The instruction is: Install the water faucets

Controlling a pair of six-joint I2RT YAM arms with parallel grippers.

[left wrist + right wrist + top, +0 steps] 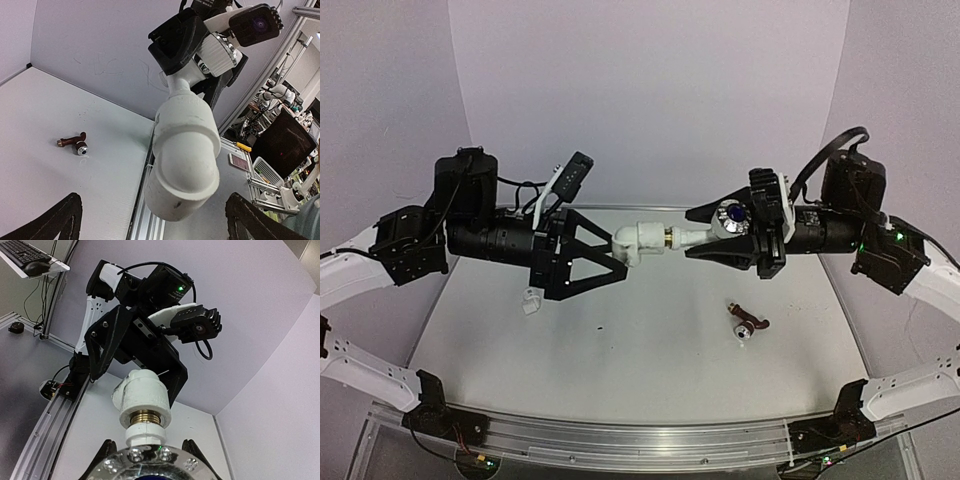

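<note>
The white faucet (pixel 692 238) hangs in the air above the table (pixel 620 360), between the two arms. It is clamped in the right gripper (pixel 690 232), whose fingers close on its body beside the round silvery knob with the blue centre. Much of that body is hidden behind the fingers, and in the right wrist view the lower edge cuts off the knob.

The faucet's brass thread sits in the mouth of a white elbow fitting (pixel 640 241). A band of brass shows between the two; how deep the thread goes cannot be made out.

The left gripper (pixel 618 253) is released — its fingers are spread wide on either side of the elbow, and in the left wrist view both tips stand clear of it.

A second, brown faucet (pixel 748 322) lies on the table on the right side, apart from both arms. Below the left gripper a small white piece (pixel 531 300) rests on the table — partly covered and too small to identify.
</note>
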